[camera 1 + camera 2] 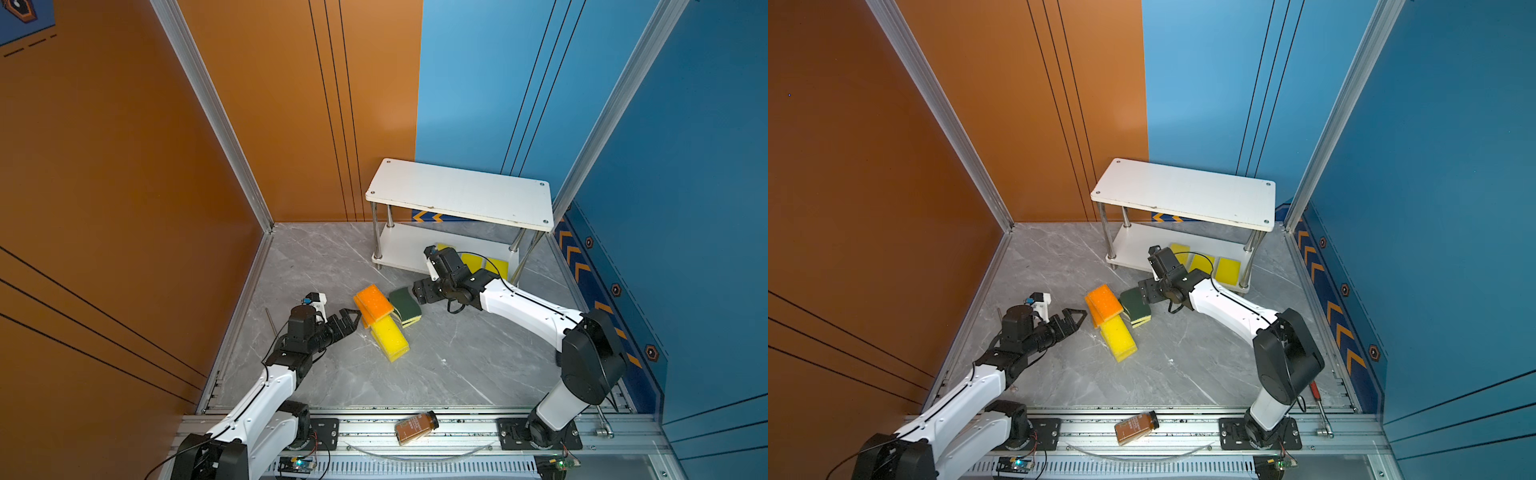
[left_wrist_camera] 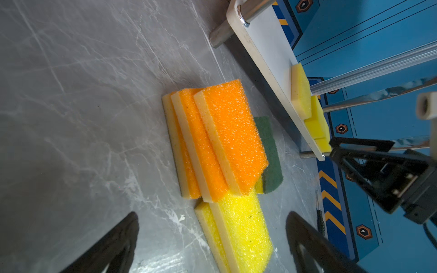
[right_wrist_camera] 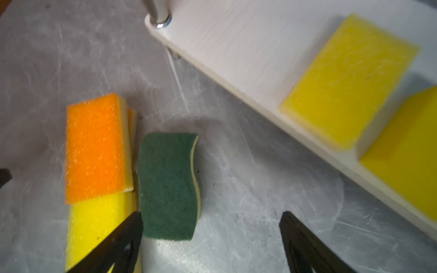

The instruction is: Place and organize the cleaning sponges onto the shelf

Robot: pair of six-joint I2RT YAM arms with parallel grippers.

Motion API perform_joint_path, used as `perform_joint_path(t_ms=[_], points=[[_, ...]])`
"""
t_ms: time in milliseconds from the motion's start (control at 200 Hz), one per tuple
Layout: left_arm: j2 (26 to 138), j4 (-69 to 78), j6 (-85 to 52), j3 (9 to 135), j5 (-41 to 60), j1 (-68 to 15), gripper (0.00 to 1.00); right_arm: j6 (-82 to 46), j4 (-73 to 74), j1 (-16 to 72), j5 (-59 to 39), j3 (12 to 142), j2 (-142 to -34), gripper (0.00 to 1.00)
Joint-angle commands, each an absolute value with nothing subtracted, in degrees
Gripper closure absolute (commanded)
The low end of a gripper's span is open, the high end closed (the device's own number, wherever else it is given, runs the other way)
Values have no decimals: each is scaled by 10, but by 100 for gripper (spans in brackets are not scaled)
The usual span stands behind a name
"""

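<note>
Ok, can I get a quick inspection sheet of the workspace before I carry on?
Surface: grey marbled floor with white scuffs.
Job's things: shelf has a bare top board and three yellow sponges on its lower board. On the floor, orange sponges overlap two yellow ones, and green sponges lie beside them.
Clutter: bottle lying on the front rail; wrench at the right front corner.
Hands: left hand open, empty, beside the orange sponges. Right hand open, empty, at the green sponges.
Cables: black cable runs along the right arm, clear of the sponges.
Surroundings: orange wall, blue wall, aluminium posts.
</note>
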State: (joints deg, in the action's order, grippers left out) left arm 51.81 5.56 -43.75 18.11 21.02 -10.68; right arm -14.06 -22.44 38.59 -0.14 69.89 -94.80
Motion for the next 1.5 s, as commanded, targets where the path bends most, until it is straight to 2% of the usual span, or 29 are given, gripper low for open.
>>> perform_joint_path(t_ms=[0,160,245,536,711,1497], points=[[497,11,-464,210,164,-142,2,-121,-235,392,-41,655,-929,10],[492,-84,-492,256,75,-225,2,-128,-203,388,-53,608,-907,10],[507,-134,-504,279,41,-264,2,-121,-202,398,-28,596,-900,10],[554,-153,-557,287,-32,-357,2,-150,-150,473,57,541,-893,10],[577,-152,-562,290,-31,-371,2,-169,-142,489,99,525,-894,10],[627,-123,-560,298,-27,-376,2,-177,-132,553,123,575,-979,11]])
